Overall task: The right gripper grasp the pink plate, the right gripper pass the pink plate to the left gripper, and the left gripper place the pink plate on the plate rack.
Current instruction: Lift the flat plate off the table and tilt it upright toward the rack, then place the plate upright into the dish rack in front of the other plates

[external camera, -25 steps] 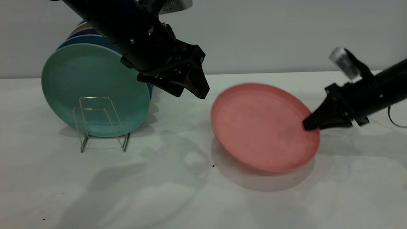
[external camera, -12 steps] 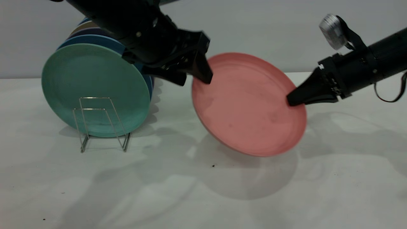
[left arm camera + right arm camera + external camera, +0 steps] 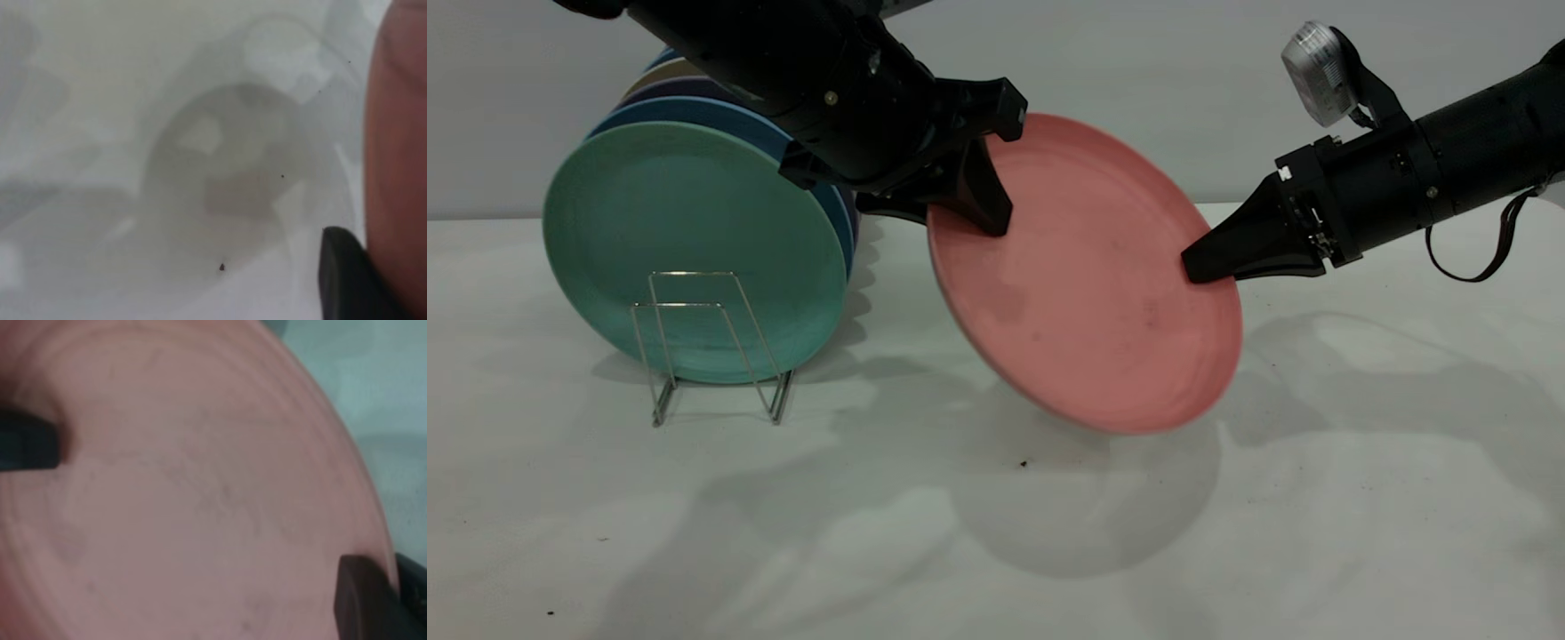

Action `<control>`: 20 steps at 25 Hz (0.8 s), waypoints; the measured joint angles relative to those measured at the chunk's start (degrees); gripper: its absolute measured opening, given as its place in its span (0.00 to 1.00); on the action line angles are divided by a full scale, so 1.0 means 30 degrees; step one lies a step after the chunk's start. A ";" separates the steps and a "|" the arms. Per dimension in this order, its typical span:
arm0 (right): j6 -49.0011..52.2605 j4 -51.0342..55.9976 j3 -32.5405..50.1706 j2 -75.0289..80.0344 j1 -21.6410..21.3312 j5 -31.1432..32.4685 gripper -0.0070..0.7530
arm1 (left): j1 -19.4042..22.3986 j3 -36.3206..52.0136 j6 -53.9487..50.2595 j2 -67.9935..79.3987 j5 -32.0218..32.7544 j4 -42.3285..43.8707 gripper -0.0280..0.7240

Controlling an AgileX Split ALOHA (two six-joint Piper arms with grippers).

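Observation:
The pink plate (image 3: 1085, 293) hangs tilted in the air above the table's middle. My right gripper (image 3: 1200, 267) is shut on its right rim; in the right wrist view (image 3: 390, 572) one finger lies on the plate's face (image 3: 200, 493) and the other sits behind the rim. My left gripper (image 3: 983, 213) is open, its jaws straddling the plate's upper left rim, one finger in front. That finger also shows in the right wrist view (image 3: 27, 447). The left wrist view shows one fingertip (image 3: 343, 277) beside the plate's edge (image 3: 400, 133). The plate rack (image 3: 691, 274) stands at the left.
A teal-green plate (image 3: 694, 231) stands upright in the rack, with blue and other plates (image 3: 685, 111) stacked behind it. The rack's front loops hold nothing. The white table (image 3: 1360, 489) carries the plate's shadow under the arms.
The right gripper has lifted the pink plate off the table and carried it up and left. The plate's upper left rim has come in between the left gripper's fingers.

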 joint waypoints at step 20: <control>0.1440 0.1095 0.0019 -0.5912 -0.1149 0.1877 0.77 | 0.1704 -0.0082 0.7484 -0.1178 0.0912 0.1382 0.16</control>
